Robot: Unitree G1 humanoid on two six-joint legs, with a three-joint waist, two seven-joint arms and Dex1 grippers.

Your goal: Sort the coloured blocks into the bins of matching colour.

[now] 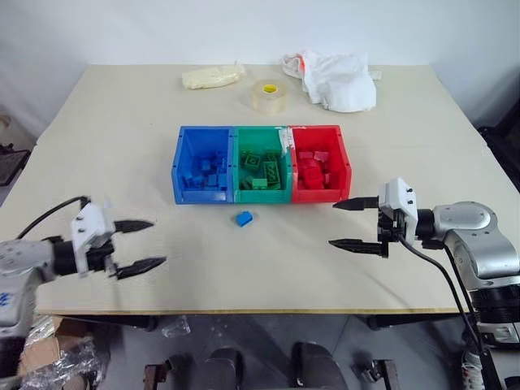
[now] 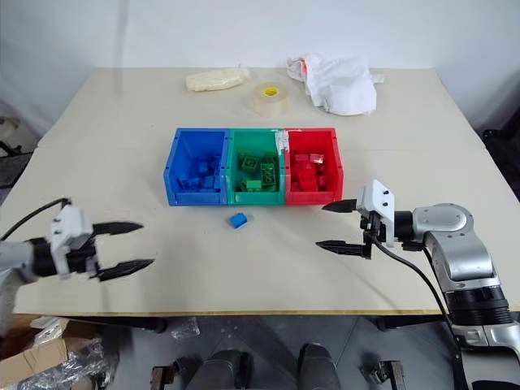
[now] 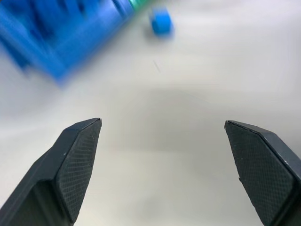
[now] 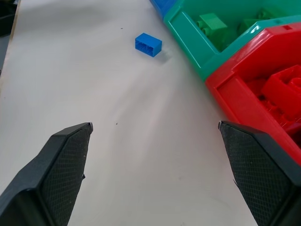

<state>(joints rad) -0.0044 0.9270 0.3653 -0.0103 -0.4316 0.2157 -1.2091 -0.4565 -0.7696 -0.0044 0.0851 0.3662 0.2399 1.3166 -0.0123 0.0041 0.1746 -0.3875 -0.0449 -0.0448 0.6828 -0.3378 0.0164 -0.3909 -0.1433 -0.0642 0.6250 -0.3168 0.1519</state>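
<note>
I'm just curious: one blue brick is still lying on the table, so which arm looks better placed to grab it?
Probably the left. The blue brick lies nearer the blue bin, on the left gripper's side. Both it and the right gripper are open and empty.

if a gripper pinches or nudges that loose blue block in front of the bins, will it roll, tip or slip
The blue block looks like rigid, boxy plastic, so it probably won't roll or flex. It sits low and flat on the table, so tipping seems unlikely. Being small and likely light on a smooth top, a nudge would probably slide or spin it.
</note>
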